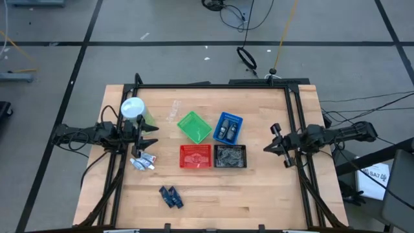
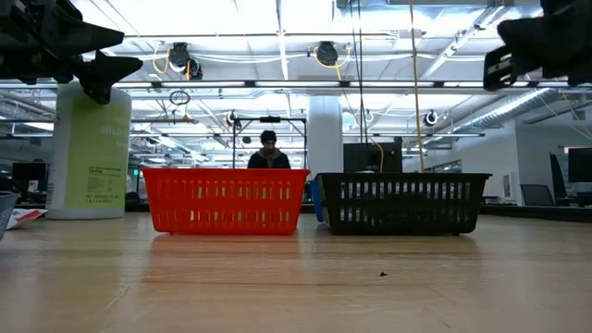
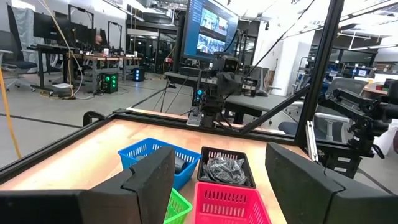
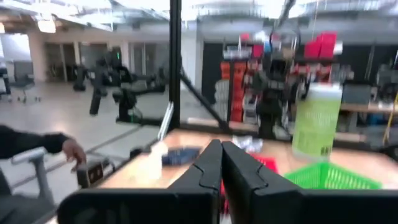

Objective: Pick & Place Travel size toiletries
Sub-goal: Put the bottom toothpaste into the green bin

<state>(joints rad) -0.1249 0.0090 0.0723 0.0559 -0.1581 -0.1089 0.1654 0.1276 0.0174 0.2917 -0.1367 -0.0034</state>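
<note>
Wooden surface [image 1: 259, 194] under workshop lights: I hold my left pincer [image 1: 147, 134] raised with its fingers wide apart, beside the green container [image 1: 136, 111] and above the whitish tubes [image 1: 143, 162], likely lined up for a pick. Dark blue pieces [image 1: 171, 197] lie nearer the front edge. Four mesh baskets [image 1: 213, 156] wait mid-surface as drop points. My right pincer [image 1: 274, 144] hangs at the right side, fingers pressed together, empty.
</note>
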